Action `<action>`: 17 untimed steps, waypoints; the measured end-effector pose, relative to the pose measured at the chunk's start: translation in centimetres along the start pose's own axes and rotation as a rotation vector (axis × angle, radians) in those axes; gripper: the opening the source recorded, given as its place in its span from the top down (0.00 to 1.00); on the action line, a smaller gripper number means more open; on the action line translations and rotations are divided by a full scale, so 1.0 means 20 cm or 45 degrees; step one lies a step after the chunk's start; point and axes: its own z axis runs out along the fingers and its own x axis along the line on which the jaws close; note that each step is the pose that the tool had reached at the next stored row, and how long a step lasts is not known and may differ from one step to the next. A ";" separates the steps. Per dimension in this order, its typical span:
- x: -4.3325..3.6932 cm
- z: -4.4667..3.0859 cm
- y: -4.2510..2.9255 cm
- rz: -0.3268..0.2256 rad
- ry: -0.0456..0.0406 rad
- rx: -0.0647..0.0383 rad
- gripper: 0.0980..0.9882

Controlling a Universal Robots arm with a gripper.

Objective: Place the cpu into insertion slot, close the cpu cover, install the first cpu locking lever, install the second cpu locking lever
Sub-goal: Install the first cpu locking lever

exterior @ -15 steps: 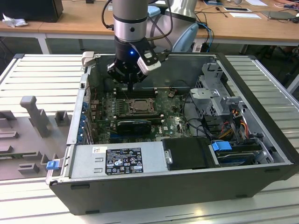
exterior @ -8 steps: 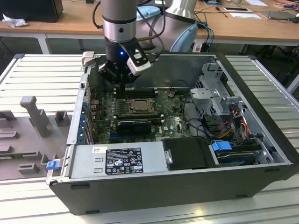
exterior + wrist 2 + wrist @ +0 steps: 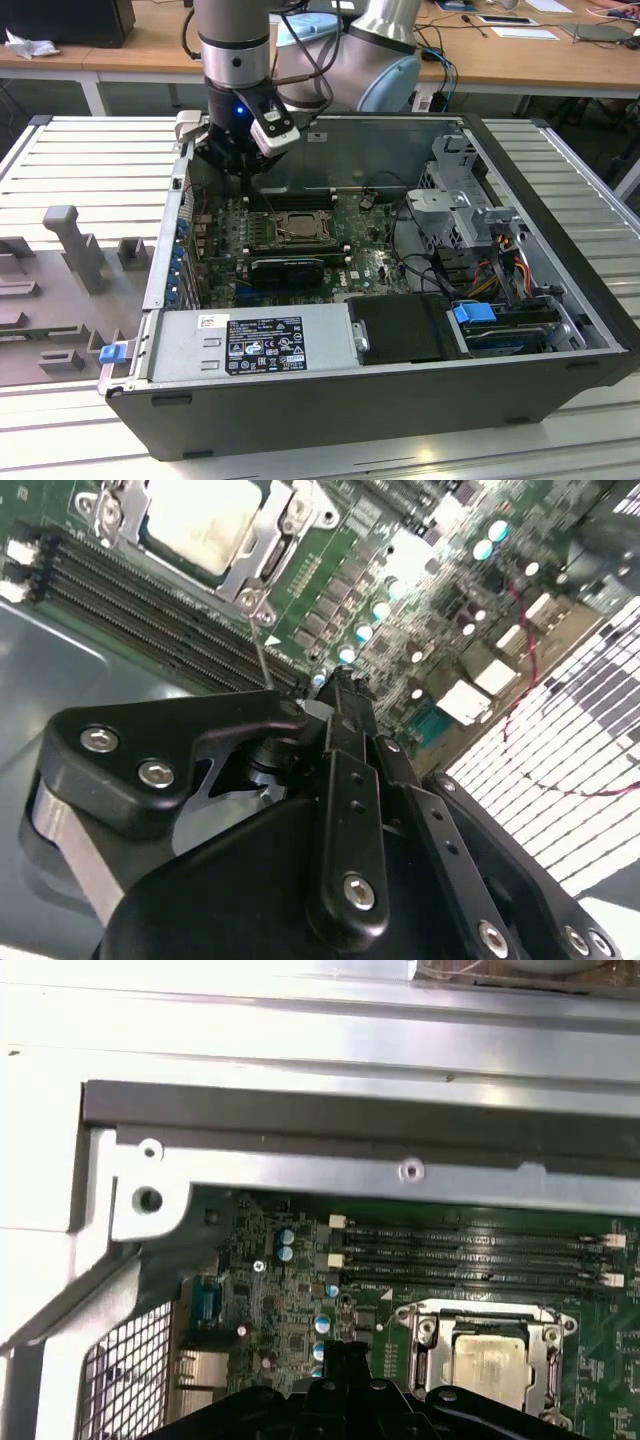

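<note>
Pincer [image 3: 343, 686]: fingers together, nothing seen between them, above the green board near the socket corner.
Cpu [image 3: 190, 520]: seated in the insertion slot [image 3: 298, 228].
Cpu cover [image 3: 487, 1313]: flat, framing the chip.
Surround: open computer case [image 3: 400, 400].

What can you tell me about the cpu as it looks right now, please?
In both wrist views the cpu is a small, flat, square chip with a pale silver-beige metal face. It lies flat on the green circuit board, beside the long memory slots. The silvery cpu cover frames it, lying over its edges and leaving its face bare.
</note>
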 end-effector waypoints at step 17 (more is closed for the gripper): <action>-0.132 0.006 0.029 0.000 0.000 0.000 0.99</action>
